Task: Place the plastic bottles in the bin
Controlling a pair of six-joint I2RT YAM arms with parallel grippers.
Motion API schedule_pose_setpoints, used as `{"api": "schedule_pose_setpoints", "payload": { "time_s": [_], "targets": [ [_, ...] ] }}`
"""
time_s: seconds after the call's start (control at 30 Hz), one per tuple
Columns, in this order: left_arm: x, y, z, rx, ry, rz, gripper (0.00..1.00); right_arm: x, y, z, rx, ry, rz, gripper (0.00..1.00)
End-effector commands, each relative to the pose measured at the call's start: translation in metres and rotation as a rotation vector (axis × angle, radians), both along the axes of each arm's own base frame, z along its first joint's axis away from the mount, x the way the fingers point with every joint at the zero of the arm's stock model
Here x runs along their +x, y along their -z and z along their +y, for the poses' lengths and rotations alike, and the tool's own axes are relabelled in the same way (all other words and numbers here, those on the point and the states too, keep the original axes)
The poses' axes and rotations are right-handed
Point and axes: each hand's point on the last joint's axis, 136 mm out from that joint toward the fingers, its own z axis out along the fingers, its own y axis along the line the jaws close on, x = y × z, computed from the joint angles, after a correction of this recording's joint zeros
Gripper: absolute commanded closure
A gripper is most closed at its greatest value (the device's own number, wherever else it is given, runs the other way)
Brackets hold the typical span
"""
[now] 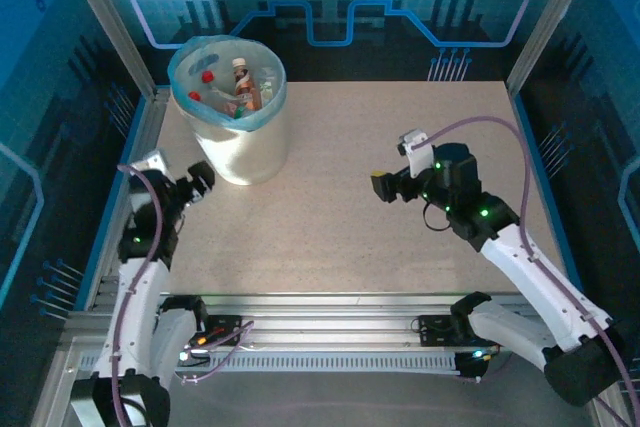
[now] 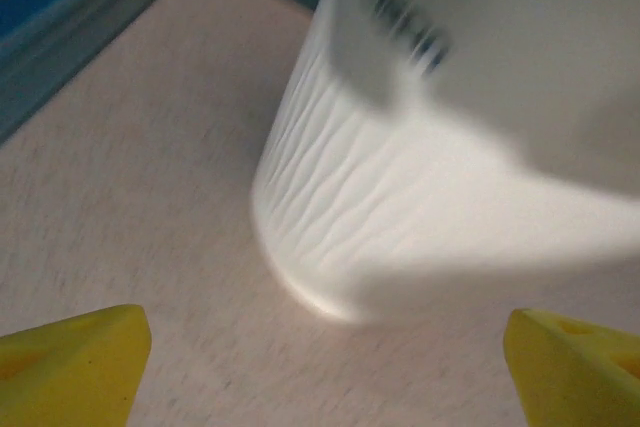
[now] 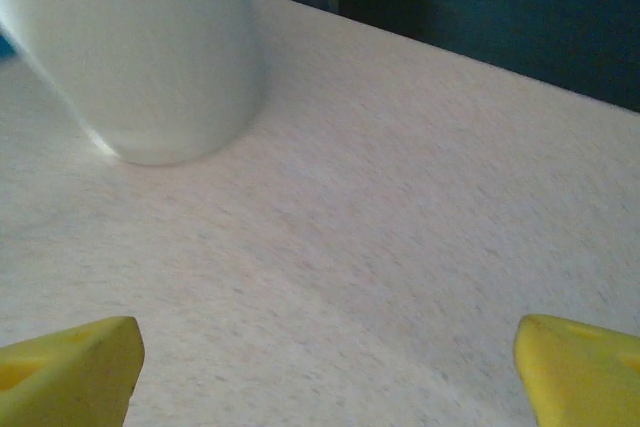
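- The left gripper [image 1: 202, 185] is open and empty, well above the table, just beside the near-left wall of the bin [image 1: 240, 152].
- The right gripper [image 3: 325, 367] is also open and empty, well apart, over the right half of the table [image 1: 350, 237].
- Risk, I think: a careless swing of the left arm can tip the bin.
- The bottles [image 1: 243, 90] lie inside the bin, near the far-left corner.

Bin [image 1: 240, 152]: one, white, blue-lined. Plastic bottles [image 1: 245, 90] inside the bin: at least three told apart. Two have red caps, one an orange body and white cap. Rest of the heap too small to count. Surface [image 1: 350, 227]: one. Two arms: left end effector [image 1: 201, 179], right end effector [image 1: 383, 187], two yellow fingertips [image 2: 70, 362] each.
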Motion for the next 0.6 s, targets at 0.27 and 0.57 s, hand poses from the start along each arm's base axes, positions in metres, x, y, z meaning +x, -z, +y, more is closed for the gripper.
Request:
{"api": "schedule_pose_setpoints", "payload": {
  "time_s": [0.27, 0.57],
  "targets": [
    [0.017, 0.04, 0.014, 0.299, -0.097, -0.194, 0.05, 0.054, 0.089, -0.089, -0.05, 0.289, -0.077, 0.02],
    [0.054, 0.064, -0.006, 0.302, 0.031, -0.248, 0.01, 0.065, 0.128, -0.049, -0.062, -0.009, -0.108, 0.0]
  ]
}}
